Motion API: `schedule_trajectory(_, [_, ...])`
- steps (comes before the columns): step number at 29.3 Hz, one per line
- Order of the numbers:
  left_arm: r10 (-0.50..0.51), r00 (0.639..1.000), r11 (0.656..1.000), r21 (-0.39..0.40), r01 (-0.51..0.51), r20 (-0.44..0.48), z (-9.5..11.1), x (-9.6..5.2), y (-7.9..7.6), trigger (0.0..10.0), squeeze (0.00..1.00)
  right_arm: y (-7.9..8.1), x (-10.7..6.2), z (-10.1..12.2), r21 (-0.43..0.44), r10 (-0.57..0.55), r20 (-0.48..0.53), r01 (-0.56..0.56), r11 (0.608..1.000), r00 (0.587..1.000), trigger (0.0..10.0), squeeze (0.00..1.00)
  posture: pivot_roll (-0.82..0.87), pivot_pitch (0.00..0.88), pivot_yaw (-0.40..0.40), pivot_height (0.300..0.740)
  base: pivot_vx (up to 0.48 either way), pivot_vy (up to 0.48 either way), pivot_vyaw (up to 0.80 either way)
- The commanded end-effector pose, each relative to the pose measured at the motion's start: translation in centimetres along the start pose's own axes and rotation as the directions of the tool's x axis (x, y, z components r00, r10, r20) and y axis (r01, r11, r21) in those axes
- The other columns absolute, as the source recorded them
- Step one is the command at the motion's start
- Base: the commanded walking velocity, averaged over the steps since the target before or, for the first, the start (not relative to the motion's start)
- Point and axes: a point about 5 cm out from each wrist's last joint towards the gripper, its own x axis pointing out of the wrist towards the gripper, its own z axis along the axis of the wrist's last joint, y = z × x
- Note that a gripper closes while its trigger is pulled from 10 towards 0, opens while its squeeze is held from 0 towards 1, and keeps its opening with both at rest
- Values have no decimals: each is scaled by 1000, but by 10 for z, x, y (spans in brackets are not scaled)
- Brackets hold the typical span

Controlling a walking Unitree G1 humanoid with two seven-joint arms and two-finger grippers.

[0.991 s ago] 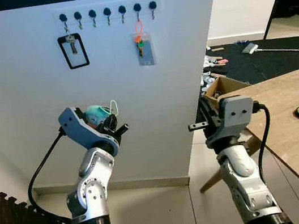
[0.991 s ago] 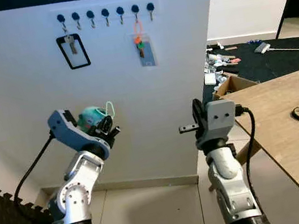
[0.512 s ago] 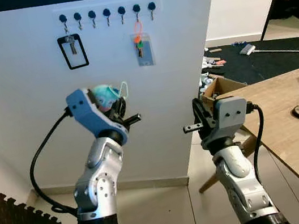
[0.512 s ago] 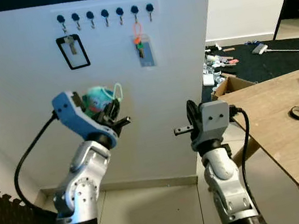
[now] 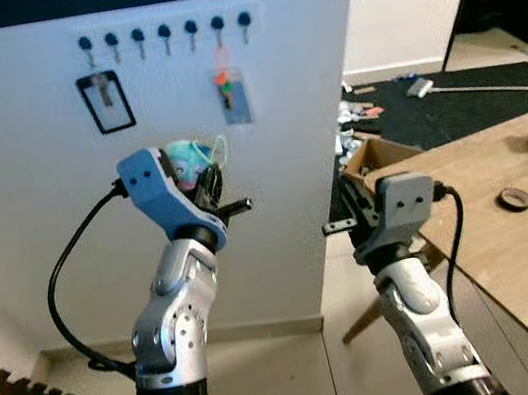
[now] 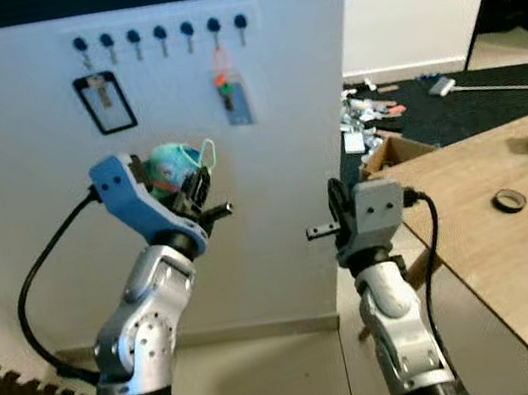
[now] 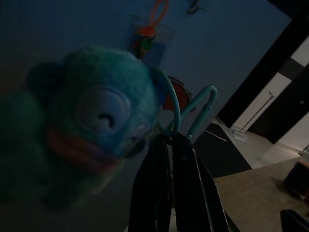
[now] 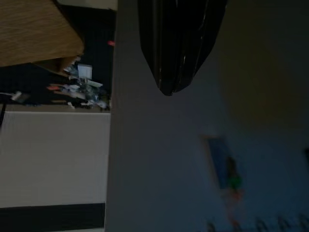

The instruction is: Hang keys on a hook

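1. Two fingers of our left hand [image 7: 169,145] pinch the teal plush keychain's [image 5: 186,158] ring, leaving the green loop free for hooking.
2. We hold it below the blue-knobbed hook row [image 5: 164,34].
3. Our right hand [image 6: 319,232] idles, fingers pressed together.

Left tool [image 5: 214,188] raised at chest height, fingers pinched together; right tool [image 8: 176,72] level, fingers closed

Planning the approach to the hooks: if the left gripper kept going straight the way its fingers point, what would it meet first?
Probably the white wall, somewhere below the hook rail. The left gripper, shut on the keyring, points that way; depth is unclear.
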Motion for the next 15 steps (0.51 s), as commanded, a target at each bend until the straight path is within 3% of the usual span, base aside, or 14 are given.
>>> schedule_trajectory(1, [5, 1000, 1000, 25, -6, 11, 1, -1, 2, 10000, 0, 2, 0, -3, 11, 7, -8, -7, 1000, 1000, 10000, 0, 143, 120, 30, 740, 480, 0, 0])
schedule_trajectory(15, [17, 999, 999, 31, -18, 34, 8, -3, 6, 10000, 0, 5, 0, -6, 13, 23, -16, -23, 1000, 1000, 10000, 0, 147, 115, 28, 740, 430, 0, 0])
